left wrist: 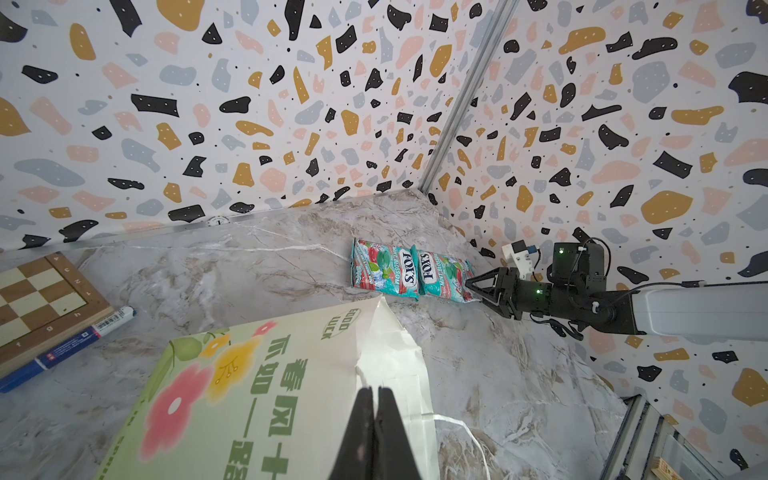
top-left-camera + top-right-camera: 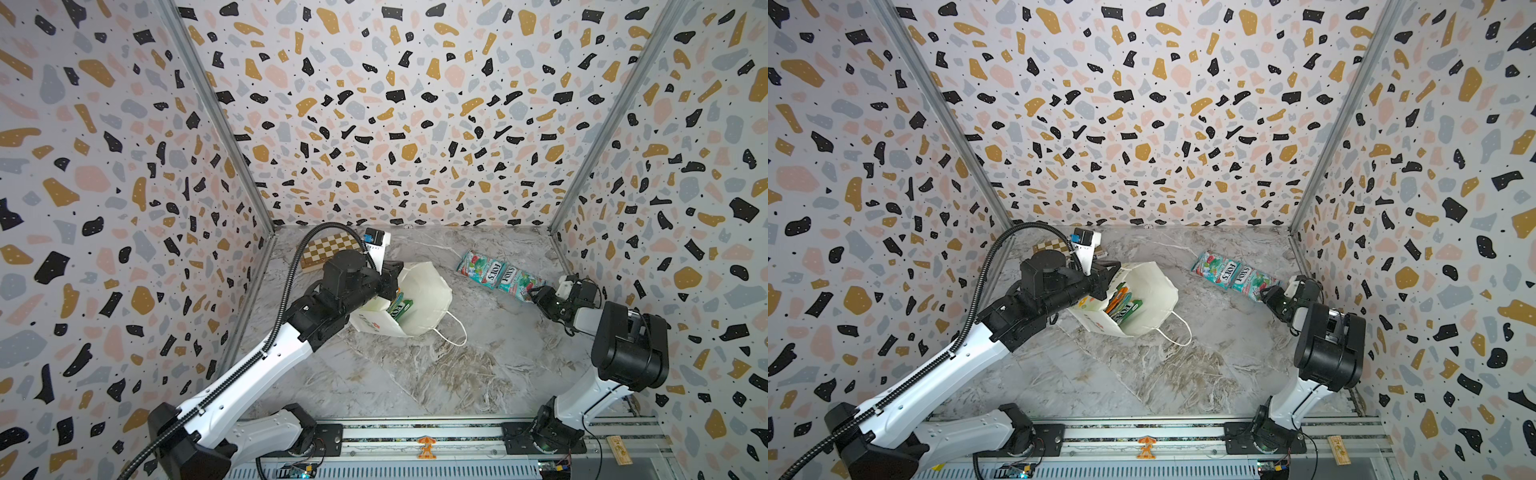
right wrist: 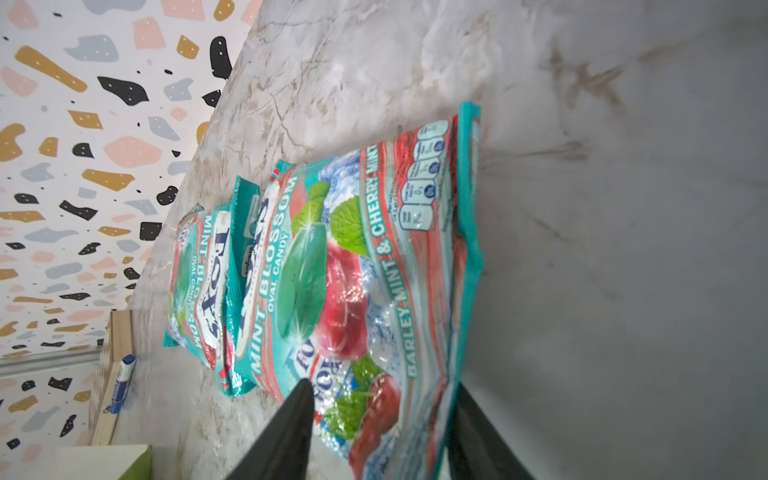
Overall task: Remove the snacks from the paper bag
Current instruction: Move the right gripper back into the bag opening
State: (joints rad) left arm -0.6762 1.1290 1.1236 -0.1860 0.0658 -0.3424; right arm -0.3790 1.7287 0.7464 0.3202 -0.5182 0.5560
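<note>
**Let go, then back off clean**

Top view: teal-red packet (image 2: 517, 282) near worktop's far right edge, right gripper (image 2: 533, 297) at its end; green packets (image 2: 399, 309) inside paper bag (image 2: 428, 286).
Left wrist: left gripper (image 1: 376, 395) pinched on bag rim.
Right wrist: jaws apart, straddling packet. Retreat straight, no dragging.

Count:
- 2 teal-and-red glossy FOX'S candy packets (image 2: 482, 268), outside the bag.
- 1 white paper bag (image 2: 428, 291).
- Green-yellow and orange packets (image 2: 1127, 309) inside it: at least 3, probably more. They're stacked edge-on, so no exact count.
- 1 wooden chessboard (image 2: 320, 249).
- 1 blue marker pen (image 1: 66, 345).
- 2 black pincers: left pincer (image 1: 372, 390), right pincer (image 3: 382, 384).
</note>
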